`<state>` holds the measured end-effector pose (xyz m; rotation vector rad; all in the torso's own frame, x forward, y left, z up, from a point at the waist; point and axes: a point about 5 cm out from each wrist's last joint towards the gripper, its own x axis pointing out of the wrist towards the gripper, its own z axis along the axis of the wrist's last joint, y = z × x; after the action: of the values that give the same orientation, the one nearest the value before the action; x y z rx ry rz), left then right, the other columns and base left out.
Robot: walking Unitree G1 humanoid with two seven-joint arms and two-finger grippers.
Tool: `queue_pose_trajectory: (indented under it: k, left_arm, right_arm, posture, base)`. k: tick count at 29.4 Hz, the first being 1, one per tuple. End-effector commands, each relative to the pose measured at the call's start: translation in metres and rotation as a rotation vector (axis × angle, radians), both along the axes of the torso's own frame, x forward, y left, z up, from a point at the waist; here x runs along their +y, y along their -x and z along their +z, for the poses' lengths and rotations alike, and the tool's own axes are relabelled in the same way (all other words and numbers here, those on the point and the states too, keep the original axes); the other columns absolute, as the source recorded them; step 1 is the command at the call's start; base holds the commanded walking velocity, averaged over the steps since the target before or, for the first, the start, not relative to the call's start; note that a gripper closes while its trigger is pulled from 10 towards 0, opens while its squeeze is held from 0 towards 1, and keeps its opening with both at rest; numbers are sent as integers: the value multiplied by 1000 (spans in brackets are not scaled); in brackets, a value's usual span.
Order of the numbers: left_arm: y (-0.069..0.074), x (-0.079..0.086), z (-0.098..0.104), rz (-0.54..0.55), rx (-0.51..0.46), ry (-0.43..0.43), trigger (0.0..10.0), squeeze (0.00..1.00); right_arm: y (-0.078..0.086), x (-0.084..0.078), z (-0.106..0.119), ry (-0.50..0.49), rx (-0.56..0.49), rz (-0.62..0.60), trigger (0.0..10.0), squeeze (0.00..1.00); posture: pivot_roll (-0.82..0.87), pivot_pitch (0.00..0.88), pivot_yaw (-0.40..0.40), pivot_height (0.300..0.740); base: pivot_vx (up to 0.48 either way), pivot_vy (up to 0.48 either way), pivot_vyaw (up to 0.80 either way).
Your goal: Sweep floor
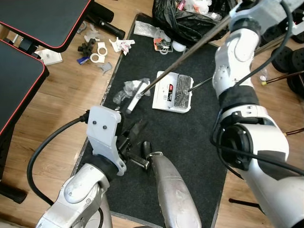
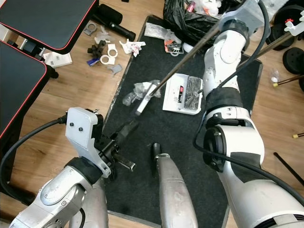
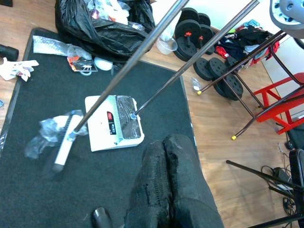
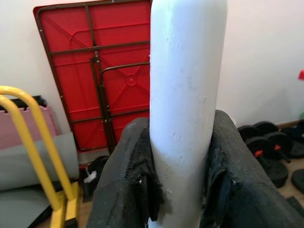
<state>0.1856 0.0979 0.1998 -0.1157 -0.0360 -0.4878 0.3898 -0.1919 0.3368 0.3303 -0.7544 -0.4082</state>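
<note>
Dustpan (image 1: 173, 91) one, broom (image 1: 135, 97) one, right claw (image 4: 183, 185) gripping handle

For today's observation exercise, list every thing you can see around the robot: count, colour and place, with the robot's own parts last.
Mat: one, black, on the wooden floor under the robot.
Dustpan: one, white, on the mat's middle, a grey panel under clear film in it.
Broom: one, white head with a long dark handle, on the mat beside the dustpan.
Plastic wrap: one clear crumpled piece, at the broom head.
Rubbish bag: one, black, at the mat's far end.
Litter: several white and dark scraps, on the floor left of the mat.
Desks: two, black with red edges, far left.
Weights: several, black, right of the mat.
Left gripper: black fingers closed, empty, above the mat.
Right gripper: black fingers clamped on a white handle.
</note>
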Motion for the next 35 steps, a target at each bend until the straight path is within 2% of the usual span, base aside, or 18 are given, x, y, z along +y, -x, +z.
queue_pose_trajectory:
  k: [1,6,10,12,16,21,23,25,26,28,29,30,31,32,33,34,35]
  left_arm:
    - [2,-3,-7,-36,31,5,10000,0]
    - [2,-3,-7,-37,30,8,10000,0]
    - [2,-3,-7,-37,30,8,10000,0]
    - [2,-3,-7,-37,29,8,10000,0]
    - [0,-4,-8,-36,27,9,10000,0]
    - [-1,-4,-9,-36,24,9,10000,0]
    - [-2,-4,-9,-35,24,10,10000,0]
    - [-2,-4,-10,-35,24,10,10000,0]
    - [-2,-4,-10,-36,24,9,10000,0]
    - [-2,-4,-10,-36,24,9,10000,0]
    - [-3,-4,-11,-36,25,9,10000,0]
    - [-3,-4,-11,-36,25,9,10000,0]
    - [-3,-4,-12,-36,26,8,10000,0]
    - [-3,-4,-12,-36,26,8,10000,0]
    - [-4,-4,-13,-35,27,7,10000,0]
    - [-4,-4,-13,-35,27,7,10000,0]
    - [-6,-4,-14,-34,28,6,10000,0]
  right_arm:
    - [5,-13,-1,83,10,-69,10000,0]
    - [7,-4,5,83,-39,-15,10000,0]
    - [7,-4,5,83,-39,-15,10000,0]
    - [10,2,11,95,-77,15,10000,0]
    - [25,23,48,65,-261,152,10000,0]
    - [28,25,55,41,-284,182,10000,0]
    - [29,27,57,-13,-289,220,10000,0]
    - [28,29,57,-51,-278,250,10000,0]
    - [26,32,54,-81,-232,291,10000,0]
    - [26,32,54,-81,-232,291,10000,0]
    - [21,37,50,-44,-119,347,10000,0]
    - [21,37,50,-44,-119,347,10000,0]
    - [17,42,44,40,1,397,10000,0]
    - [17,42,44,40,1,397,10000,0]
    - [16,46,39,65,65,446,10000,0]
    - [16,46,39,65,65,446,10000,0]
    - [16,48,36,104,88,482,10000,0]
  posture:
    - [-125,458,-233,740]
    - [-125,457,-233,740]
    - [-125,457,-233,740]
    - [-125,457,-233,740]
    - [-125,441,-232,740]
    - [-126,436,-232,740]
    - [-125,428,-232,740]
    - [-125,428,-232,740]
    - [-122,420,-232,740]
    - [-122,420,-232,740]
    - [-119,414,-231,740]
    - [-119,414,-231,740]
    - [-117,409,-232,740]
    - [-117,409,-232,740]
    - [-115,398,-231,740]
    - [-115,398,-231,740]
    - [-114,390,-231,740]
  base:
    - [0,0,0]
    - [0,0,0]
    - [0,0,0]
    - [0,0,0]
    - [0,0,0]
    - [0,0,0]
    - [0,0,0]
    - [0,0,0]
    - [0,0,0]
    - [0,0,0]
    - [0,0,0]
    - [0,0,0]
    - [0,0,0]
    - [0,0,0]
    - [0,0,0]
    - [0,0,0]
    - [0,0,0]
